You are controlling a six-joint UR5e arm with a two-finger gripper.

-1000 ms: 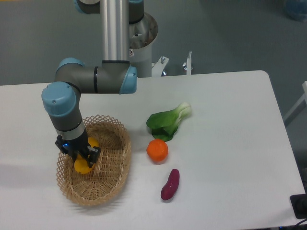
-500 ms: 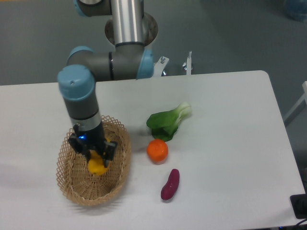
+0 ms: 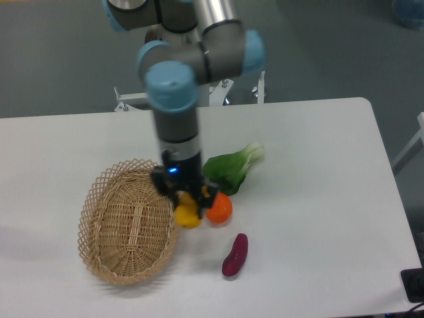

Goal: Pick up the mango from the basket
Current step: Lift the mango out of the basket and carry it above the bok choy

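Now the mango (image 3: 187,216) hangs clamped in the jaws of the gripper (image 3: 186,202), outside the basket (image 3: 128,229).
On the white counter (image 3: 311,185), the UR5e arm (image 3: 175,99) reaches down from the back, its jaws closed on the upper part of the yellow fruit, which hangs just beside the basket's right rim. The oval wicker basket lies at the left with nothing in it. A green bok choy (image 3: 232,169) lies right of the arm, an orange (image 3: 219,207) lies below the mango and to its right, and a purple sweet potato (image 3: 234,255) lies nearer the front edge.
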